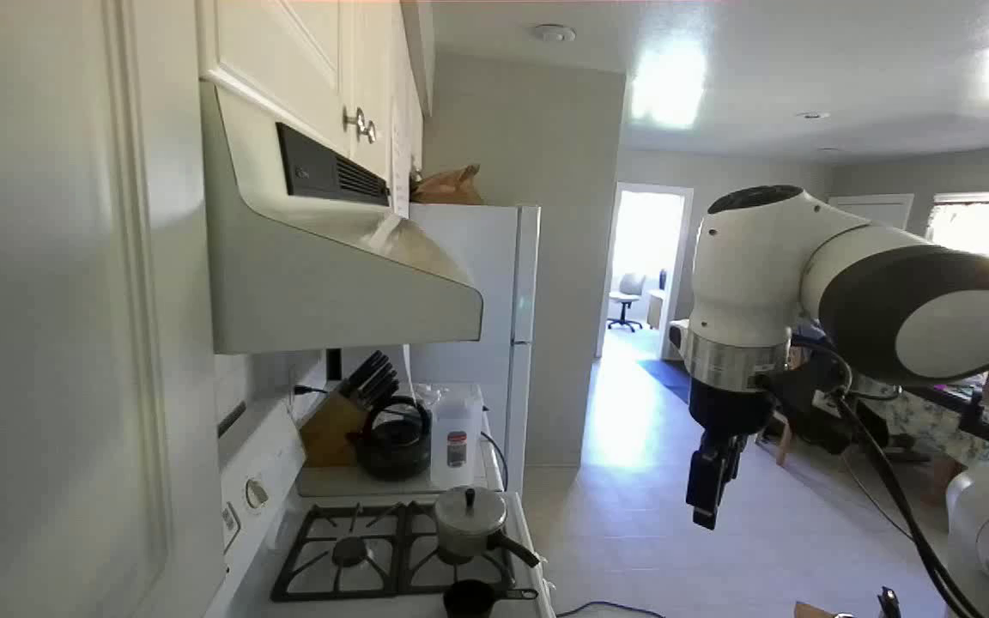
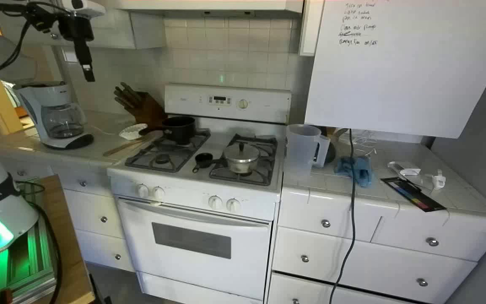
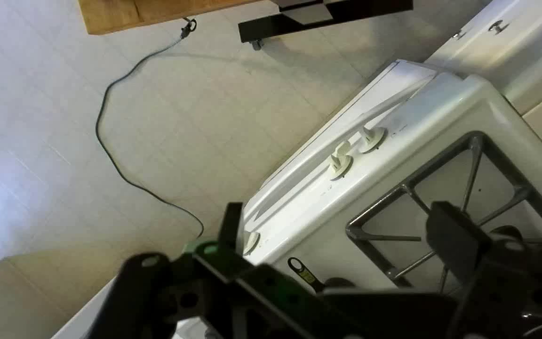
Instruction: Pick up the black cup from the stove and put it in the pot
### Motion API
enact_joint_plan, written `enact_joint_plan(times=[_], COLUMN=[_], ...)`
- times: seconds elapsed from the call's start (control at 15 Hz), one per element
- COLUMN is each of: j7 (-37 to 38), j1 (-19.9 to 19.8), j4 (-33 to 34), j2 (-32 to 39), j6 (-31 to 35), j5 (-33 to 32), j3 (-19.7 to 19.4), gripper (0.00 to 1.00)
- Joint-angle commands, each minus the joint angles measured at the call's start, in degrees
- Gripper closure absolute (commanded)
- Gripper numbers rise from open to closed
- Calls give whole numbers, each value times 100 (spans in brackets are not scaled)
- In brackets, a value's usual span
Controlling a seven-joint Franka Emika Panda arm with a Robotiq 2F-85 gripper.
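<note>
The small black cup (image 1: 469, 598) stands on the white stove (image 2: 188, 190) between the two grates, as an exterior view (image 2: 204, 159) shows; its handle points toward the stove front. In the wrist view only its handle (image 3: 306, 273) and a bit of its body show; the gripper hides the rest. The silvery-grey pot (image 1: 469, 522) sits on a grate beside the cup with its lid on; it also shows in an exterior view (image 2: 241, 158). My gripper (image 1: 705, 519) hangs pointing down, well above and away from both. In the wrist view its fingers (image 3: 339, 221) are apart and empty.
A range hood (image 1: 348, 283) overhangs the stove. A dark saucepan (image 2: 179, 130) sits on the far grate. A dark kettle (image 1: 396, 442), a clear pitcher (image 2: 302, 145) and a knife block (image 2: 148, 110) stand on the counters. A coffee maker (image 2: 53, 116) stands nearer the arm.
</note>
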Motion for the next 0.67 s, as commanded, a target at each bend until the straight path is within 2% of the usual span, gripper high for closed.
enact_joint_plan(times=[0.0, 0.6], j7=[46, 35], j1=[86, 59], j4=[9, 7], j2=[22, 44], j6=[-10, 8], j5=[-48, -46], j3=[-70, -107], gripper=[0, 0])
